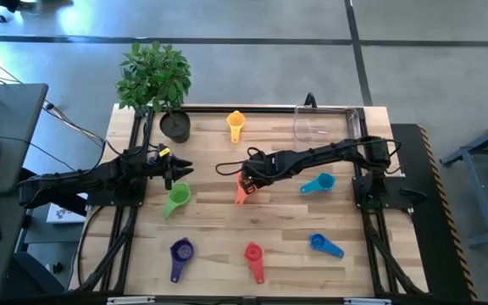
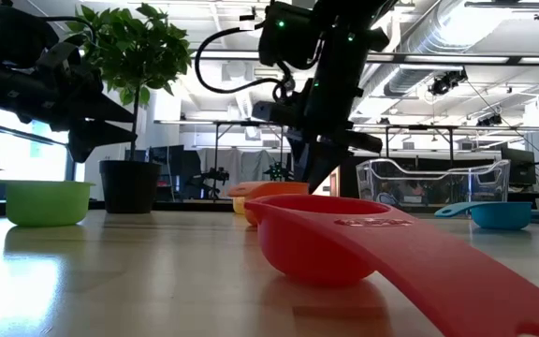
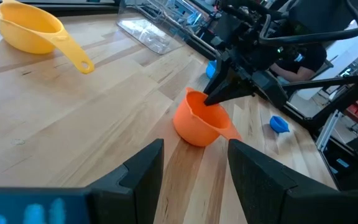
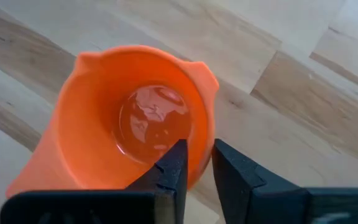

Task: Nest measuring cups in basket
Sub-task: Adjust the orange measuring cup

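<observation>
The orange measuring cup (image 1: 241, 194) stands upright on its base at the table's middle. My right gripper (image 4: 196, 174) comes down on it and is closing on its wall. Around it, resting on the table, are the green cup (image 1: 176, 200), yellow cup (image 1: 235, 125), light blue cup (image 1: 318, 183), blue cup (image 1: 324, 245), red cup (image 1: 254, 258) and purple cup (image 1: 180, 253). The clear basket (image 1: 327, 124) stands at the far right. My left gripper (image 1: 176, 169) waits open at the left, above the green cup. My right gripper has the orange cup's wall at the rim (image 4: 201, 152) between its two fingers, one finger (image 4: 174, 167) inside the bowl and one outside. The fingers slant steeply down from above, from the table's right. The cup stands upright on the table.
A black plant pot (image 1: 174, 125) with a leafy plant stands at the far left, next to the yellow cup. In the low view the red cup (image 2: 316, 239) lies close in front of the orange cup (image 2: 274, 191). Bare wood lies between the orange cup and the basket.
</observation>
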